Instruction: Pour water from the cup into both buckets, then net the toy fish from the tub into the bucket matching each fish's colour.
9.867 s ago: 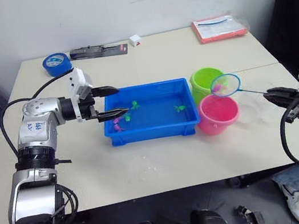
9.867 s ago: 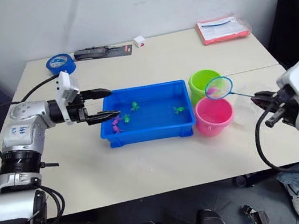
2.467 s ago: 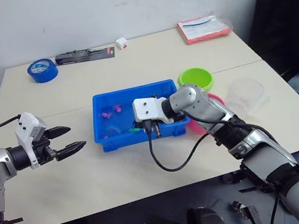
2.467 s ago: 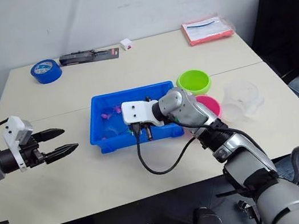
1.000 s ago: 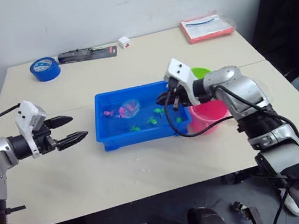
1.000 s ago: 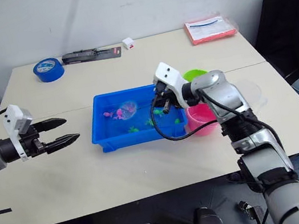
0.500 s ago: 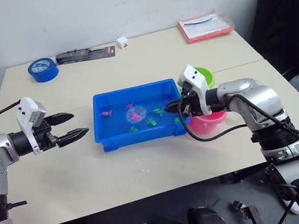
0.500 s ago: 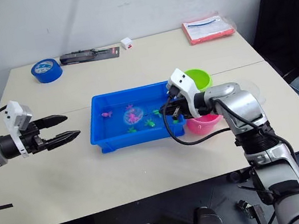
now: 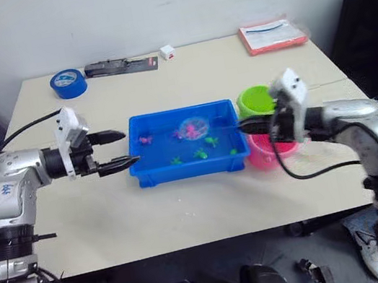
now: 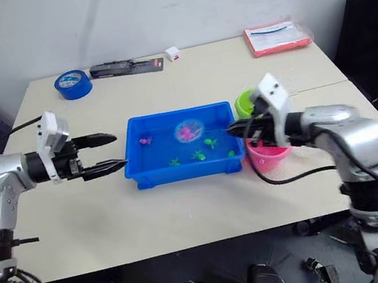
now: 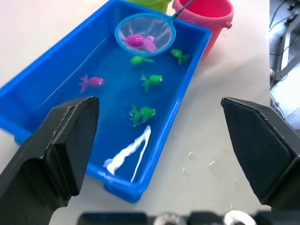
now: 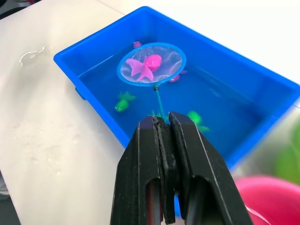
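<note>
Mid-netting: right claw (image 12: 161,123) pinching net (image 12: 151,64), 1 pink fish (image 12: 145,65) lifted above tub (image 9: 144,175); left claw (image 9: 119,149) spread, idle; pink bucket (image 9: 262,159) awaiting; several fish left.

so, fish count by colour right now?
green fish: 4, all in the tub
pink fish: 2 clear, 1 in the net, 1 in the water; a pink bit by the net's rim may be a third
total: 6 at least
</note>
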